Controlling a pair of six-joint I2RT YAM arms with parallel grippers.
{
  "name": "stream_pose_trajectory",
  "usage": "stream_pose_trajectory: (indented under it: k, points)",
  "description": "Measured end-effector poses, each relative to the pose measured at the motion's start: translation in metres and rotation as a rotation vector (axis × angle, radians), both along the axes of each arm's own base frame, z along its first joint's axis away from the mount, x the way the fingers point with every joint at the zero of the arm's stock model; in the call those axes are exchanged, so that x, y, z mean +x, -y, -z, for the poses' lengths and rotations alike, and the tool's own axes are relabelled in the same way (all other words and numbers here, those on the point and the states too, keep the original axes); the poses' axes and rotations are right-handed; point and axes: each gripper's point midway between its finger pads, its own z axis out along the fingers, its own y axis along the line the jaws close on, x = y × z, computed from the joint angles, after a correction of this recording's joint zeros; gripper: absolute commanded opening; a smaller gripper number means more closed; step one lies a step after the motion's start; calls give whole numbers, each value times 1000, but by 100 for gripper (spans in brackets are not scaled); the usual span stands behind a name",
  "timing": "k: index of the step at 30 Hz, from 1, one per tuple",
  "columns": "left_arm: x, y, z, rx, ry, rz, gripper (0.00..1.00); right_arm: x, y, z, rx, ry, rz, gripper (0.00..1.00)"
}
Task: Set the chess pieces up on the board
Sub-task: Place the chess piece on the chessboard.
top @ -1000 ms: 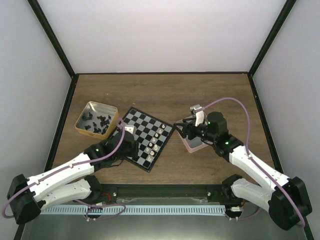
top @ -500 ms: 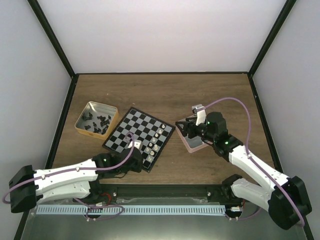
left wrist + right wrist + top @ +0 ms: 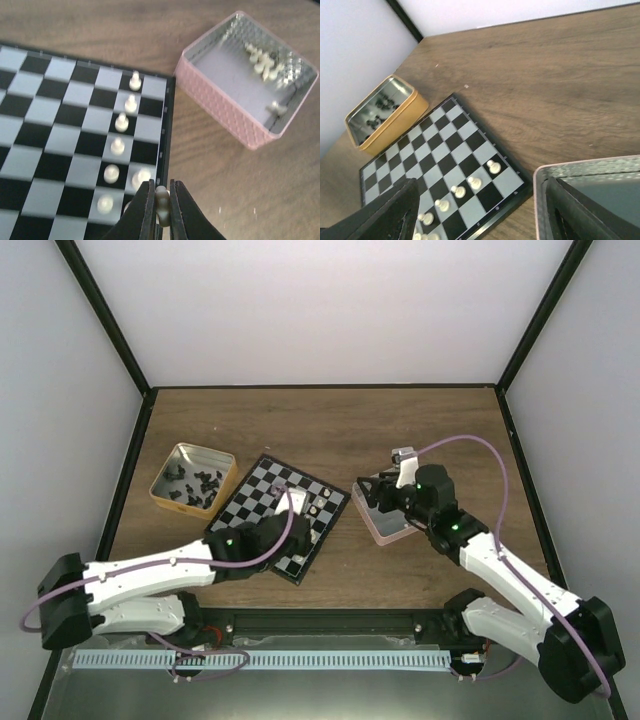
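Left fingers [image 3: 144, 212] pinching one cream piece [image 3: 162, 200], right over the rim of the board [image 3: 60, 125]! Past it, cream pawns [image 3: 125, 105] line up just inside that edge. Pink tray [image 3: 220, 117] sits beside the board on the counter [image 3: 100, 30], holding more cream pieces [image 3: 262, 62], with the right fingers [image 3: 390, 212] spread wide over it. Far left, a tin [image 3: 175, 505] of black pieces [image 3: 195, 482].

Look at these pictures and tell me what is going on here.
Two robot arms are setting up a chess set. The left gripper is shut on a cream piece over the board's edge, beside a row of cream pawns. The right gripper hangs open over the pink tray holding more cream pieces. Black pieces lie in the gold tin.
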Motion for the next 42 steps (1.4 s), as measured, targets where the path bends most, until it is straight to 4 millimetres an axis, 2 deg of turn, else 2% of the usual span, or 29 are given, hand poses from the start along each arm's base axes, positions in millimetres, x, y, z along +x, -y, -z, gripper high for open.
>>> stream_pose_trajectory:
  k: [3,5,7,10,12,18,20,27,39,42]
  points:
    - [25,19,-14,4,37,-15,4,4,12,-7,11,17,79,72]
    - [41,30,-13,28,44,-22,4,7,25,-15,27,37,145,72]
    - [53,41,-6,58,41,-21,4,8,36,-22,45,53,203,72]
    - [67,54,16,114,17,-7,4,13,53,-25,57,53,289,72]
    - [74,60,30,151,-1,5,4,16,60,-21,56,41,328,72]
    - [88,76,58,200,-42,24,4,14,72,8,24,-23,381,72]
    - [93,76,68,211,-60,19,4,14,74,11,20,-28,388,73]
    - [103,70,87,226,-94,2,4,15,77,11,21,-29,396,73]
    - [113,73,103,232,-96,-12,7,16,78,13,18,-33,399,73]
    - [116,74,101,225,-87,-14,7,16,77,13,19,-33,398,73]
